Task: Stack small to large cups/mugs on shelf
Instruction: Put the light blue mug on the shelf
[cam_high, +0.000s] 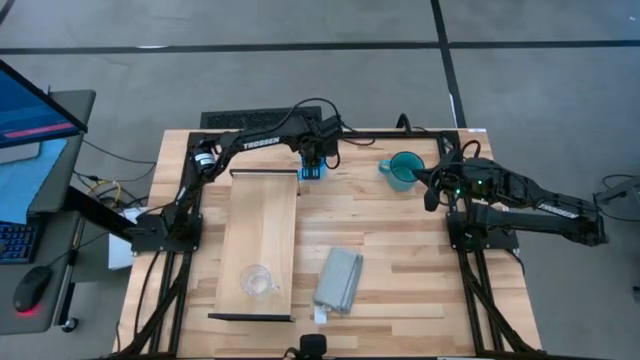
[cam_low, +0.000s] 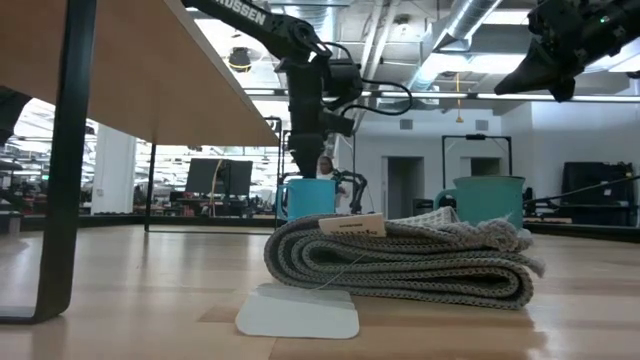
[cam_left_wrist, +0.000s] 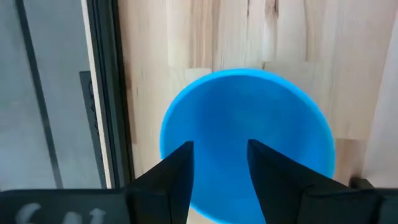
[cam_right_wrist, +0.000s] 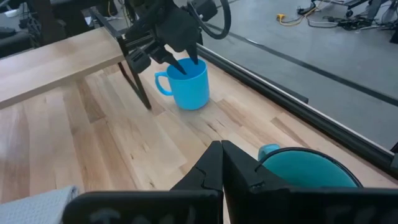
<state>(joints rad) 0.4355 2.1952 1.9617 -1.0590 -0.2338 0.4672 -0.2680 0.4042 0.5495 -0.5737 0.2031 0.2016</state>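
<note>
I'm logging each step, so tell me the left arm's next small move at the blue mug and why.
Probably close the fingers on the mug wall. The left gripper hangs open over the bright blue mug, its fingers reaching down at the rim, apparently inside it. The mug stands on the tabletop beside the shelf. The right gripper waits shut by the teal mug.

The shelf (cam_high: 262, 240) runs down the table's (cam_high: 410, 270) left half, the clear cup (cam_high: 257, 281) on its near end. The blue mug (cam_high: 313, 171) stands beside its far right corner; the teal mug (cam_high: 402, 171) farther right; the folded cloth (cam_high: 338, 279) right of the shelf, near the front.
</note>
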